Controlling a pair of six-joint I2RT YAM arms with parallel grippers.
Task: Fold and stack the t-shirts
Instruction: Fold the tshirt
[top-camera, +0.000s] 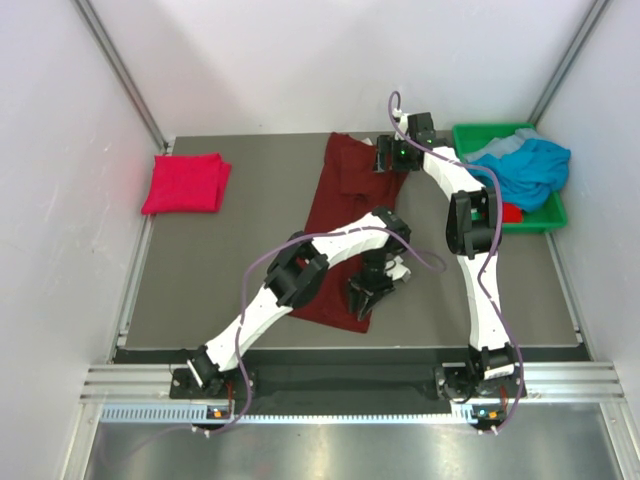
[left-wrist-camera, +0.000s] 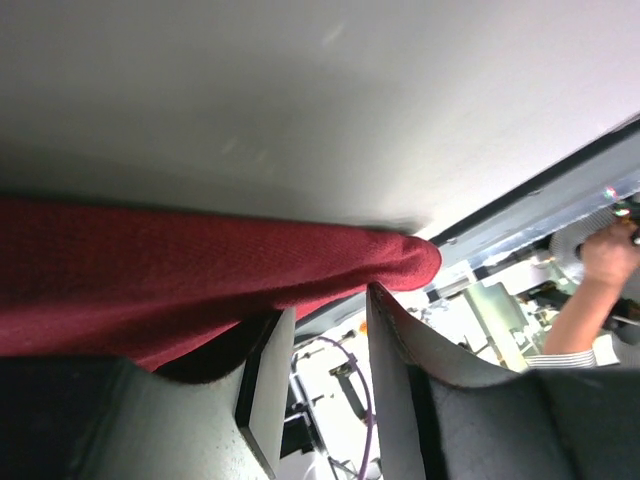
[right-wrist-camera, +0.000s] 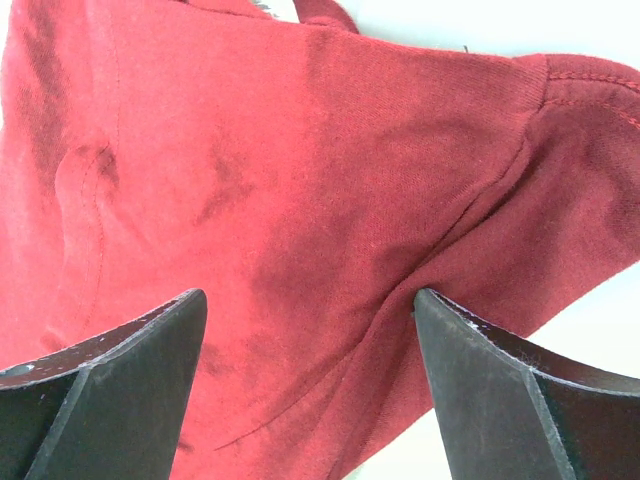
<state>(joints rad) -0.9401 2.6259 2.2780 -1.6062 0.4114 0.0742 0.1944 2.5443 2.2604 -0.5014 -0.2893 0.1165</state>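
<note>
The dark maroon t-shirt (top-camera: 335, 205) lies as a long strip from the table's far middle toward the near edge. My left gripper (top-camera: 372, 298) is at its near right corner. In the left wrist view the open gripper (left-wrist-camera: 328, 300) has the cloth's edge (left-wrist-camera: 150, 270) just above its fingertips, with nothing between them. My right gripper (top-camera: 385, 155) is at the shirt's far right end, open wide (right-wrist-camera: 310, 295) over a sleeve (right-wrist-camera: 250, 150). The crimson t-shirt (top-camera: 185, 183) lies folded at far left. The teal-blue t-shirt (top-camera: 530, 165) sits crumpled in the bin.
The green plastic bin (top-camera: 553, 215) stands at the far right, with a bit of red cloth (top-camera: 510, 212) under the teal shirt. White walls close in the table on three sides. The grey mat (top-camera: 240, 270) shows between the two red shirts.
</note>
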